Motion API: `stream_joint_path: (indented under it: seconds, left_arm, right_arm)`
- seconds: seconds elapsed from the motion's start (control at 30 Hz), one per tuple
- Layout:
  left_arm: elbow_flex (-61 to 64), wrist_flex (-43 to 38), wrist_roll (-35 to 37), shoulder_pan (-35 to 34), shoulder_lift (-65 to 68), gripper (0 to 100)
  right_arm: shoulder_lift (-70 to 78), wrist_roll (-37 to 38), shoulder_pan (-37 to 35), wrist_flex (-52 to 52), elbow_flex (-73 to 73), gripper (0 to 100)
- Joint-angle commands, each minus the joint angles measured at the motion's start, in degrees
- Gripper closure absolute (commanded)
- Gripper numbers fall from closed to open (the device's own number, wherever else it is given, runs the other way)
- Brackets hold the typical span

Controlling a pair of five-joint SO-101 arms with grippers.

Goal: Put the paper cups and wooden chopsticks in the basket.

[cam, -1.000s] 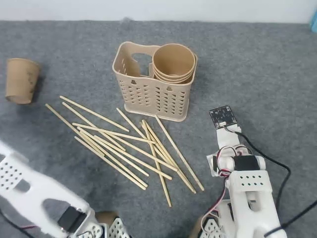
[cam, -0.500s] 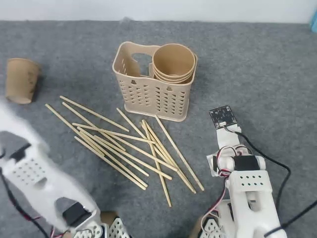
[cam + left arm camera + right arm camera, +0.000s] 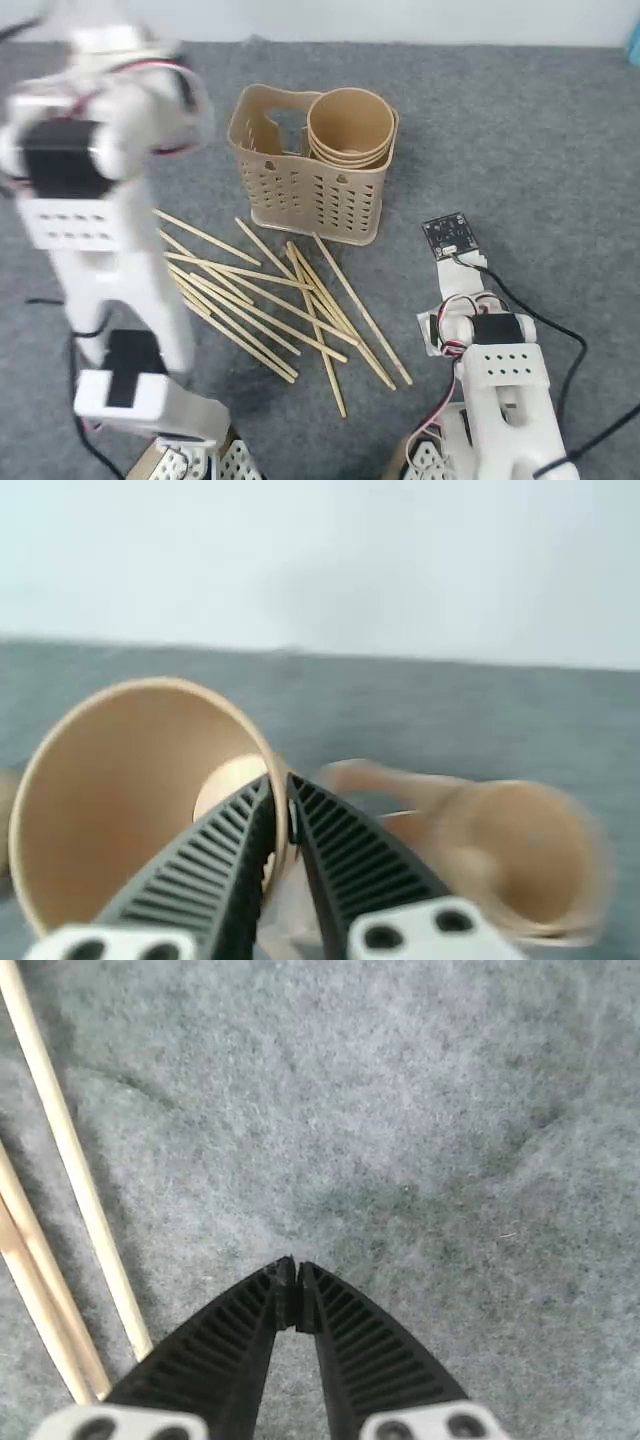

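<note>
While the left gripper (image 3: 281, 805) sits at the lower middle of its wrist view, its jaws are pinched almost together on the rim of a paper cup (image 3: 120, 780), whose open mouth faces the camera. In the high view the basket (image 3: 300, 190) stands upper centre, with stacked cups (image 3: 350, 125) in its right compartment. The chopsticks (image 3: 260, 300) lie scattered on the grey mat (image 3: 540, 150) below it. The right gripper (image 3: 296, 1295) is closed and empty, over the mat just beside three chopsticks.

You've got one basket (image 3: 300, 195), a stack of what looks like three cups (image 3: 350, 125), two separate cups (image 3: 120, 780), and roughly a dozen chopsticks (image 3: 362, 310) on view.
</note>
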Motion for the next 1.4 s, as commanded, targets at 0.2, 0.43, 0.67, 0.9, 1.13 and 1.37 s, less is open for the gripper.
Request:
stream_joint_path:
  seconds: [0.2, 0.43, 0.67, 0.9, 1.13, 1.37]
  left_arm:
    - [0.04, -8.44, 3.34, 23.65, -2.46, 99]
    - [1.36, -14.24, 3.25, 26.99, -0.18, 99]
    - [1.45, -10.29, 0.0, 26.99, 5.71, 99]
    - [1.8, -8.79, -4.4, 26.11, 9.93, 99]
    - [1.45, -4.13, -8.97, 26.46, 10.37, 99]
    - [1.45, -2.29, -13.19, 27.6, 10.81, 96]
  right_arm:
    - [0.31, 0.53, -0.57, -1.01, 0.0, 99.0]
    - [0.31, 0.53, -0.57, -1.01, 0.0, 99.0]
    - [0.31, 0.79, -0.57, -1.01, 0.0, 99.0]
    - [0.31, 0.97, -0.57, -1.01, 0.0, 99.0]
    - [0.31, 0.97, -0.57, -1.1, 0.0, 99.0]
    - [0.31, 0.97, -0.57, -1.1, -0.09, 99.0]
